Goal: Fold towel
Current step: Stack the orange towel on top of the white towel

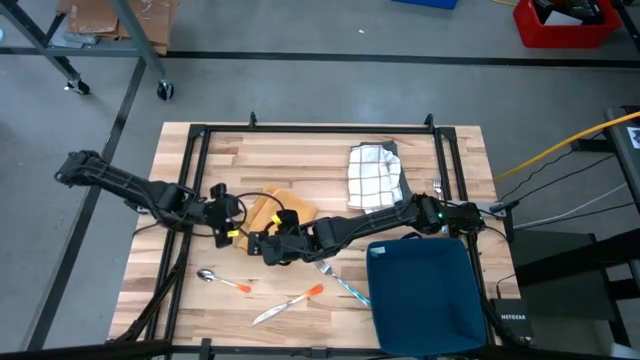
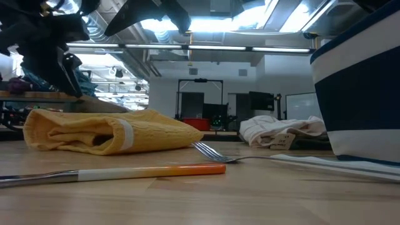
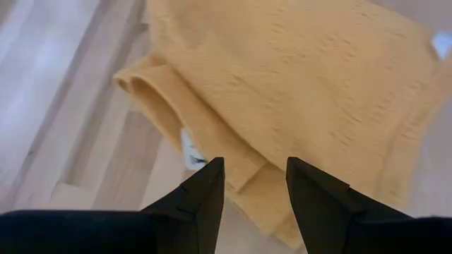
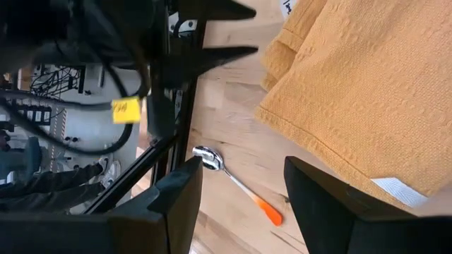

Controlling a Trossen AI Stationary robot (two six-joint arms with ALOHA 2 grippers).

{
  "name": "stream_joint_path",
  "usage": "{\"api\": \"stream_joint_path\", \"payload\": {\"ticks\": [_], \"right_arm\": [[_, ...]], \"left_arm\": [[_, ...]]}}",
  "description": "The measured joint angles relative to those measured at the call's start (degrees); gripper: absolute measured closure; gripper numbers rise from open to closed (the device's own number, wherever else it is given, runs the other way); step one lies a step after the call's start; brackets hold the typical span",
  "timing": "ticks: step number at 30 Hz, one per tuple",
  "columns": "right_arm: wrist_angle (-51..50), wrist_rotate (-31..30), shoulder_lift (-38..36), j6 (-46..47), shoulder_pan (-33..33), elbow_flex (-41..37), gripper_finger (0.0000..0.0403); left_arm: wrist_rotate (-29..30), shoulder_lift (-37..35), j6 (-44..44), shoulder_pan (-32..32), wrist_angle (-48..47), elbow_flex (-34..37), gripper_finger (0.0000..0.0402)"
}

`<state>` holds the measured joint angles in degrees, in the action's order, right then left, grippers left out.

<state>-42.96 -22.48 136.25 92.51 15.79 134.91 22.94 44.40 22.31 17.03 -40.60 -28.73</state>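
High view: locate the yellow towel (image 1: 283, 208) at mid-table on the wooden table (image 1: 300, 150). It lies folded over on itself, with both arms meeting at its near edge.

Left gripper (image 1: 237, 222): you will find it just beside the towel's left edge. In the left wrist view, its two dark fingers (image 3: 205, 190) stand apart over a rolled hem of the towel (image 3: 296, 92). The jaws are parted and nothing sits between them; the cloth lies beyond the tips.

Right gripper (image 1: 268, 244): it sits at the towel's front corner, close to the left gripper. In the right wrist view, its fingers (image 4: 185, 190) are spread wide and hold nothing. Past them you see the towel's edge (image 4: 353, 106), a white label on the cloth, and a spoon (image 4: 236, 182) with an orange handle on the bare wood.

Note the other items. The spoon (image 1: 222, 280), a knife (image 1: 288, 304) with an orange handle, and a fork (image 1: 340, 283) lie in front of the towel. A white checked cloth (image 1: 376, 177) lies toward the table's far right. A dark blue bin (image 1: 425, 292) stands at the near right corner.

Low view: the towel (image 2: 106, 130) appears as a low folded mound, with the knife's orange handle (image 2: 150, 170) and the fork (image 2: 211, 152) lying in front of it.
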Motion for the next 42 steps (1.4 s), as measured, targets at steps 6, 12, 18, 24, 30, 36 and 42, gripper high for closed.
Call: {"api": "stream_joint_path", "payload": {"ticks": [6,12,18,24,30,36,42], "right_arm": [[-0.04,0.0,0.0,0.0,0.0,0.0,0.0198],[-0.04,0.0,0.01,-0.01,0.0,0.0,0.0198],[-0.04,0.0,0.0,0.0,0.0,0.0,0.0198],[-0.02,0.0,0.02,0.0,0.0,0.0,0.0198],[-0.02,0.0,0.02,0.0,0.12,0.0,0.0198],[0.0,-0.61,0.02,0.0,1.13,0.0,0.0198],[-0.02,-1.07,0.02,-0.01,2.67,0.0,0.0198]], "left_arm": [[-4.6,-0.15,-2.05,-4.08,1.38,0.02,0.0257],[-11.58,-0.15,-4.53,-5.78,2.93,0.02,0.0257],[-17.85,-0.15,-6.16,-5.89,4.2,0.02,0.0257],[-18.49,-0.15,-6.15,-5.89,4.13,0.02,0.0257],[-18.51,-0.15,-5.76,-5.89,3.99,0.0,0.0257],[-18.51,-0.15,-4.35,-5.89,3.73,0.0,0.0257],[-18.51,-0.14,-4.28,-5.89,3.73,0.0,0.0257]]}}
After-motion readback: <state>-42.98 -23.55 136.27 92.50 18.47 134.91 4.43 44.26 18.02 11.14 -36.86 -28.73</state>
